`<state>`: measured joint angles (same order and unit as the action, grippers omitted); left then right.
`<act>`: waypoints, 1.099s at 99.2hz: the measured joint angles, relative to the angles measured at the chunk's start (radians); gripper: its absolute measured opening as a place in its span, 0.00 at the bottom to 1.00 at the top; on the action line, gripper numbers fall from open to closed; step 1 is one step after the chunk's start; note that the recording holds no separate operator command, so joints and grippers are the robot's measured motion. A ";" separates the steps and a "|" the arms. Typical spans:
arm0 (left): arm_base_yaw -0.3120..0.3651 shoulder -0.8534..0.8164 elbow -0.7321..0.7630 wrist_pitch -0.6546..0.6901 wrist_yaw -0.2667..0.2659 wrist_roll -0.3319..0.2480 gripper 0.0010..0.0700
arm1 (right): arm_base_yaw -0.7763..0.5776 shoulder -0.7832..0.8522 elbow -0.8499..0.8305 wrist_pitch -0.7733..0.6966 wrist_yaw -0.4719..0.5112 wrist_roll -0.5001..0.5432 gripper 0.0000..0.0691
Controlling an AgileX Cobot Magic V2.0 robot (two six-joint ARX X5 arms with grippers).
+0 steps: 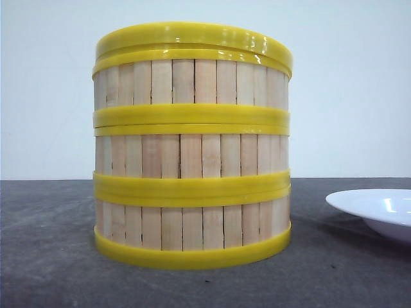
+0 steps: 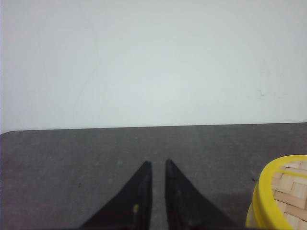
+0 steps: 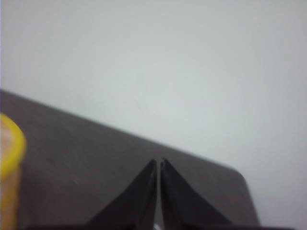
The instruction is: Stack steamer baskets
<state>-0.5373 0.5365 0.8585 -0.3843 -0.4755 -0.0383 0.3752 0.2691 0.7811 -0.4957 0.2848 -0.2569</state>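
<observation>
Three steamer baskets [image 1: 192, 154] stand stacked in one column on the dark table, walls aligned, filling the middle of the front view. A flat yellow-rimmed lid [image 1: 192, 37] rests on the top basket. Neither gripper shows in the front view. My left gripper [image 2: 157, 163] hovers over bare table, jaws only a narrow slit apart and holding nothing. The lid's woven top and yellow rim [image 2: 283, 196] show off to its side. My right gripper [image 3: 159, 161] is shut and empty, with the stack's blurred yellow rim [image 3: 9, 158] at the frame's edge, apart from the fingers.
A white plate [image 1: 379, 208] lies on the table to the right of the stack. The dark table [image 1: 51, 256] runs back to a plain white wall. Its far edge and a rounded corner [image 3: 235, 172] show in the right wrist view.
</observation>
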 joint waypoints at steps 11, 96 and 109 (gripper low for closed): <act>0.000 0.000 0.000 0.000 0.000 0.000 0.03 | -0.124 -0.098 -0.121 0.110 -0.019 0.004 0.00; 0.000 -0.003 0.000 0.003 0.001 0.000 0.03 | -0.253 -0.268 -0.766 0.534 -0.248 0.169 0.00; -0.001 -0.003 0.000 0.003 0.001 0.000 0.03 | -0.253 -0.266 -0.766 0.530 -0.231 0.169 0.00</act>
<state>-0.5381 0.5335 0.8585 -0.3813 -0.4744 -0.0387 0.1223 0.0032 0.0147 0.0345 0.0536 -0.0879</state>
